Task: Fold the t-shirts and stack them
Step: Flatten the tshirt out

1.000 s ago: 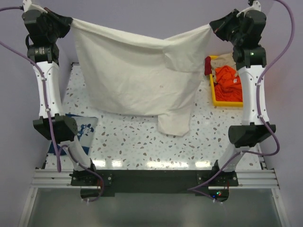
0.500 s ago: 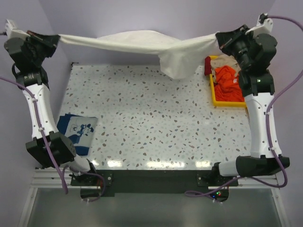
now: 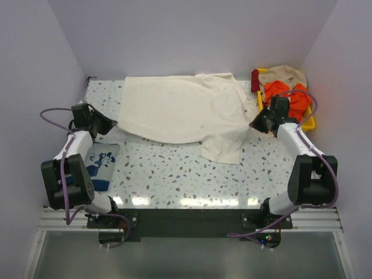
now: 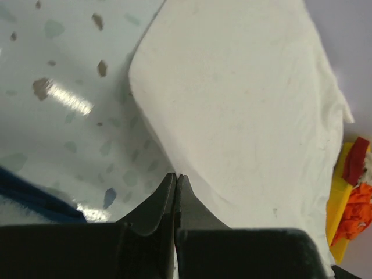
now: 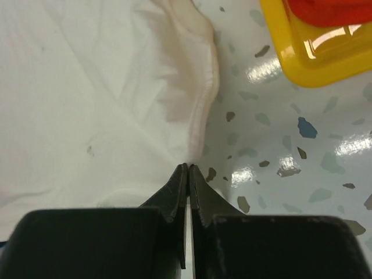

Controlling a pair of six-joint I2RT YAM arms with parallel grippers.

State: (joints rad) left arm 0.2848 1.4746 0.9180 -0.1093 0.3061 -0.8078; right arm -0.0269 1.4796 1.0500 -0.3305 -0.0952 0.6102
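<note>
The tray (image 5: 308, 72), upper right, held orange cloth (image 3: 279, 90), tan cloth (image 3: 285, 74) and red cloth (image 3: 254, 81). The left end effector (image 4: 175, 177) and right end effector (image 5: 189, 168) each pinched an edge of the cream tee (image 3: 180, 107), jaws fully closed.

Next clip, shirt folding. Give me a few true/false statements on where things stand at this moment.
1. The cream t-shirt lies spread on the table. True.
2. The navy t-shirt is stacked on the cream one. False: it lies apart, at the near left of the table.
3. The left gripper and right gripper both have their jaws shut at the cream shirt's edges. True.
4. The yellow tray is empty. False: it holds orange cloth and tan cloth.
</note>
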